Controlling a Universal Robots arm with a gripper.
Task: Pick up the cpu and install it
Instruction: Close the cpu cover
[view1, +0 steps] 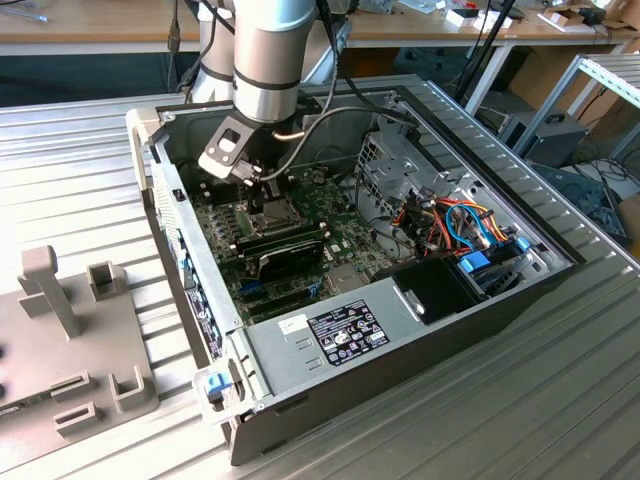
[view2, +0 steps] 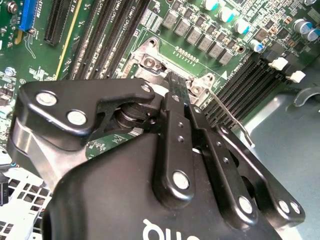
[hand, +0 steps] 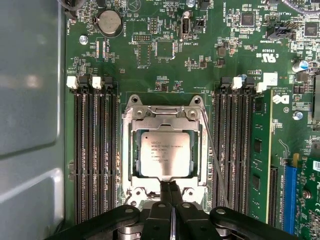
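the cpu (hand: 165, 155) lay seated in its motherboard socket, metal frame (hand: 128, 150) around it, as the gripper (hand: 170, 187) hung at the frame's edge, fingers (hand: 164, 200) pressed together and empty. a slip there could have nudged the cpu askew and damaged the socket.

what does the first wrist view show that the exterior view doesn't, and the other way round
First wrist view: the cpu lying flat in its socket frame, memory slots either side, the shut fingers at its edge. Exterior view: the whole open computer case on the ribbed table, the arm reaching in, a grey fixture at the exterior view's left. Both: the green motherboard.
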